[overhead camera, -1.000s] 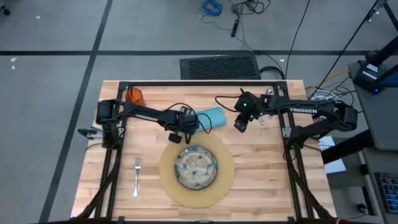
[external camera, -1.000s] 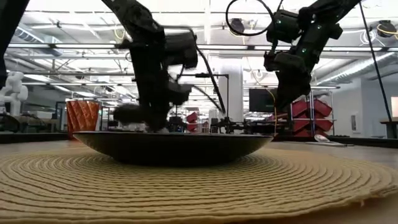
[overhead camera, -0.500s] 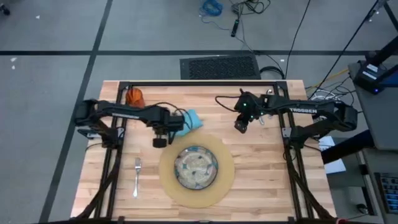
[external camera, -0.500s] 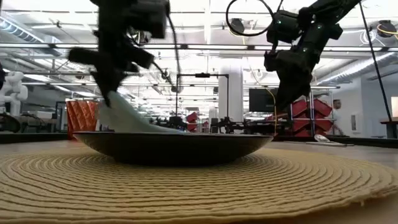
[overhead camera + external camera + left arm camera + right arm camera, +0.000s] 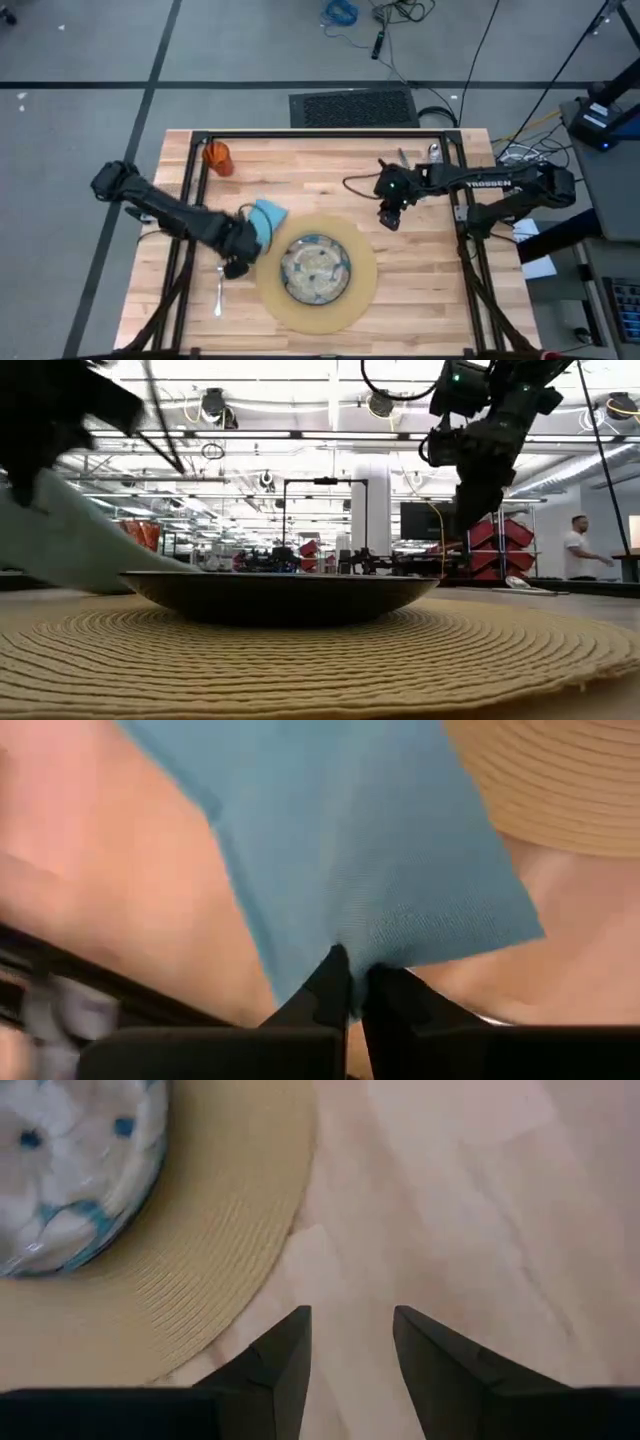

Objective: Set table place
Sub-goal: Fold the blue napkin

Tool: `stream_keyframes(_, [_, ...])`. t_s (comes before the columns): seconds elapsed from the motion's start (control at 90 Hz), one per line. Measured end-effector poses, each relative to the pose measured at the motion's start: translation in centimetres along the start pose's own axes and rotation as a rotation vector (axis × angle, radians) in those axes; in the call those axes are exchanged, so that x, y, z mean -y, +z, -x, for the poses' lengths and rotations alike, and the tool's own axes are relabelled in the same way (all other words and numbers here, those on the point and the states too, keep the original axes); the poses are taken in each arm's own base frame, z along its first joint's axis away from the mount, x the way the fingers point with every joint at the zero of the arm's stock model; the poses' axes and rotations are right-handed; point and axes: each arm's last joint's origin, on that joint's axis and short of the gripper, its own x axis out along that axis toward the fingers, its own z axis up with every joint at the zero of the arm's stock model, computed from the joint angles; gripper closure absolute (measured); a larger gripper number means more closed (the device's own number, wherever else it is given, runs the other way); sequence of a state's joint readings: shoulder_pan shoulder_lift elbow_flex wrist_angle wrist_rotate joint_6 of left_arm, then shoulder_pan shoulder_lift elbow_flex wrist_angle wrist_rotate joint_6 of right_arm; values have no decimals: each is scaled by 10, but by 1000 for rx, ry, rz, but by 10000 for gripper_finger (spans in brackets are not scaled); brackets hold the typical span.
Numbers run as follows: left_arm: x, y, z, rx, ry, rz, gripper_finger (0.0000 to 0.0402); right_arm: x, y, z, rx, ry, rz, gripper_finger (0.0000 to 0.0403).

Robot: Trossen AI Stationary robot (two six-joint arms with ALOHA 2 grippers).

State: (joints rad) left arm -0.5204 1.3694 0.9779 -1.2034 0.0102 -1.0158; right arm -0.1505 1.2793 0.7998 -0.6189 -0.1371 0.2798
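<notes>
The teal napkin (image 5: 268, 216) lies stretched beside the left rim of the round tan mat (image 5: 362, 290), with my left gripper (image 5: 250, 238) shut on its near end. In the low view the napkin (image 5: 70, 545) slants down from the gripper toward the plate (image 5: 280, 598). The speckled plate (image 5: 314, 268) sits in the middle of the mat. A fork (image 5: 219, 292) lies left of the mat, its tines under my left arm. An orange cup (image 5: 217, 157) stands at the far left. My right gripper (image 5: 352, 1342) hovers open above bare wood right of the mat, touching nothing. My left gripper pinches the napkin's edge (image 5: 352, 942) between its two shut fingers (image 5: 330, 982), near one corner of the cloth. The cloth spreads away from the fingers toward the mat, drawn fairly flat. Whether one layer or several is held, I cannot tell.
More cutlery (image 5: 405, 157) lies near the table's far right corner. The black frame (image 5: 320, 133) runs along the far edge. Bare wood lies right of the mat (image 5: 420, 280). A person (image 5: 578, 545) stands far off in the room.
My left gripper has gone toward the table's near left, dragging the napkin from behind the plate to the mat's left rim. My right gripper has moved a little toward the near edge, still open.
</notes>
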Motion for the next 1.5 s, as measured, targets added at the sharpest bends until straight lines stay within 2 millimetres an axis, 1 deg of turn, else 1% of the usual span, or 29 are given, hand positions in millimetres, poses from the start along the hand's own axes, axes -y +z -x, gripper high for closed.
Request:
stream_keyframes(0.089, [21,-13,-3,43,-81,42,401,-14,-5,-2,-22,23,10,268])
stream_keyframes(0.2, [44,-21,-10,100,-158,67,401,-29,-11,-3,-34,52,19,268])
stream_keyframes(0.356, [67,-25,-28,110,-184,70,401,-42,-17,-4,-52,73,11,268])
stream_keyframes(0.456, [81,-32,-42,83,-187,58,401,-48,-20,-4,-60,81,3,268])
stream_keyframes(0.544, [92,-37,-51,69,-218,49,401,-53,-23,-4,-66,90,-1,268])
stream_keyframes(0.711, [102,-42,-58,66,-223,43,401,-60,-24,-4,-59,109,-15,268])
stream_keyframes(0.9, [109,-38,-60,101,-279,23,401,-67,-24,-4,-29,141,-20,268])
stream_keyframes(1.044, [109,-38,-60,101,-275,28,395,-69,-24,-4,-23,149,-16,268])
stream_keyframes(1.267, [108,-38,-60,94,-265,30,360,-69,-24,-4,-24,148,-14,268])
stream_keyframes(1.5, [114,-38,-58,45,-341,47,297,-69,-24,-4,-24,148,-7,268])
